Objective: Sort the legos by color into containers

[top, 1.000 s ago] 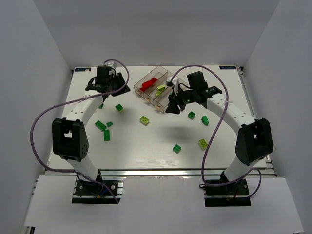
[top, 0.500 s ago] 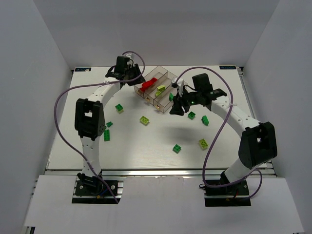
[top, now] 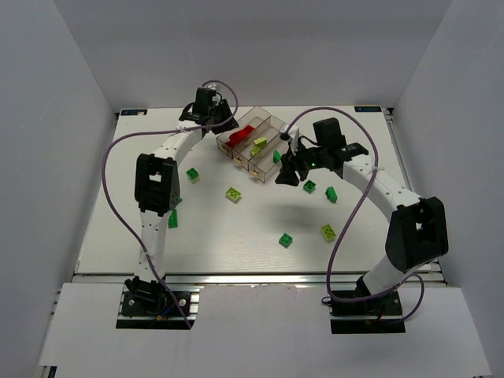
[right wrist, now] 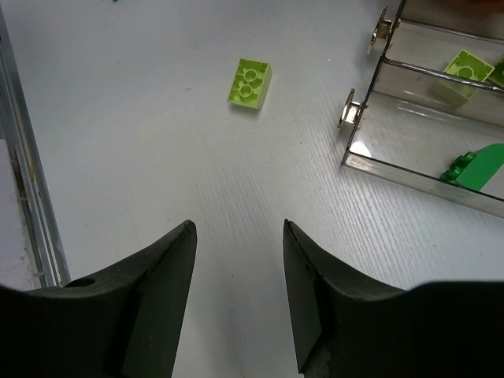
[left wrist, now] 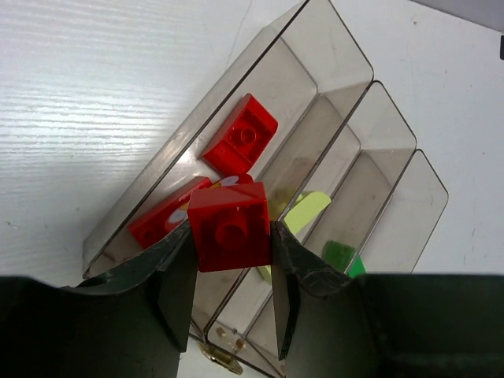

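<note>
Legos part-sorted: two red bricks lie in the containers' compartment nearest the surface's left edge, two yellow-green pieces in the next and a green piece in the third. My left fingers pinch a further red brick above the red compartment. My right fingers hang spread and empty beside the tray's end. Some eight bricks lie scattered toward the left, right and near edges, with open room between them.
</note>
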You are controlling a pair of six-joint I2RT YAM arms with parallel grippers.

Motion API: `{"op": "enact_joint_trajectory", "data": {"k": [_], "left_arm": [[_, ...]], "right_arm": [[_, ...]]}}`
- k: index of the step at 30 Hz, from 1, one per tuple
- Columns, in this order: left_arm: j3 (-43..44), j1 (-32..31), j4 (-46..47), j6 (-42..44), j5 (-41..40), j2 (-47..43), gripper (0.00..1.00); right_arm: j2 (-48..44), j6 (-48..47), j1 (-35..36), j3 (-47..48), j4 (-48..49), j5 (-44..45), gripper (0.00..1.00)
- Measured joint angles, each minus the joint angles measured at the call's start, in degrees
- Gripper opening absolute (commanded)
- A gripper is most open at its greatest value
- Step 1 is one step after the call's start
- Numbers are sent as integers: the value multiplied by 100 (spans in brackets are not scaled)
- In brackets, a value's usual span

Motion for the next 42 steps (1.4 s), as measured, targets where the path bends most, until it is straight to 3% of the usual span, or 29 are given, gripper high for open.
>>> {"op": "enact_joint_trajectory", "data": {"k": [6, 14, 26, 31, 35, 37, 38, 40, 42], "left_arm": [[529, -33, 76, -131, 68, 306, 37], [599, -107, 518, -457, 258, 647, 40], [986, -201, 632, -623, 306, 1060, 63], [1005, -214, 627, -632, 302, 1060, 64], [1128, -214, 649, -654, 299, 1060, 60], [1213, -214, 699, -680, 297, 1058, 53], [1266, -214, 726, -675, 289, 1056, 48], [1338, -214, 730, -649, 251, 999, 28], [1331, -212, 695, -560, 168, 835, 20]], "right_arm": [[0, 2, -24, -96, 22, -17, 54], [0, 50, -35, -151, 111, -35, 54], [0, 149, -101, -267, 142, -42, 55], [0, 151, -105, -269, 164, -48, 56], [0, 153, -105, -269, 177, -57, 59], [0, 144, -105, -269, 177, -57, 65], [0, 142, -107, -269, 177, -57, 67], [0, 122, -107, -269, 170, -42, 89], [0, 81, -109, -264, 173, 0, 89]]}}
